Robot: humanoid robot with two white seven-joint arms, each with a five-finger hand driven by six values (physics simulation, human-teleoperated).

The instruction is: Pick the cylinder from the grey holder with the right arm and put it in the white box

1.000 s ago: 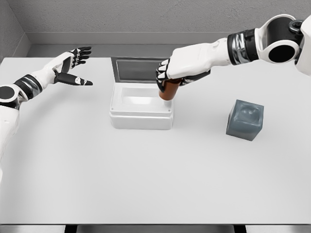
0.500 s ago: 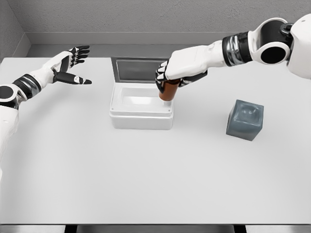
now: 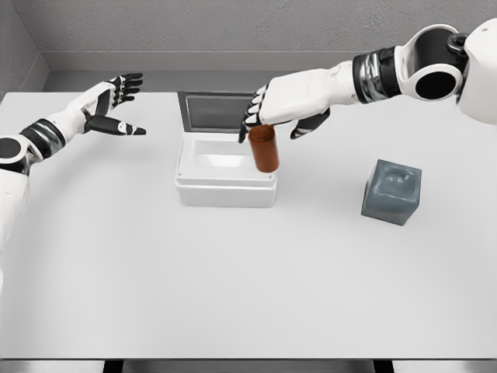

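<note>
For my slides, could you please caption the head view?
Right hand opens above the brown cylinder at the white box's right edge.

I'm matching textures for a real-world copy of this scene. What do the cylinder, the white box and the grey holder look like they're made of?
Cylinder: matte brown-orange, even colour; plastic or painted wood, can't tell.
White box: smooth, slightly glossy, rounded edges; looks like moulded plastic.
Grey holder: dull blue-grey, soft rounded corners, mottled shading; perhaps rubber or foam.
</note>
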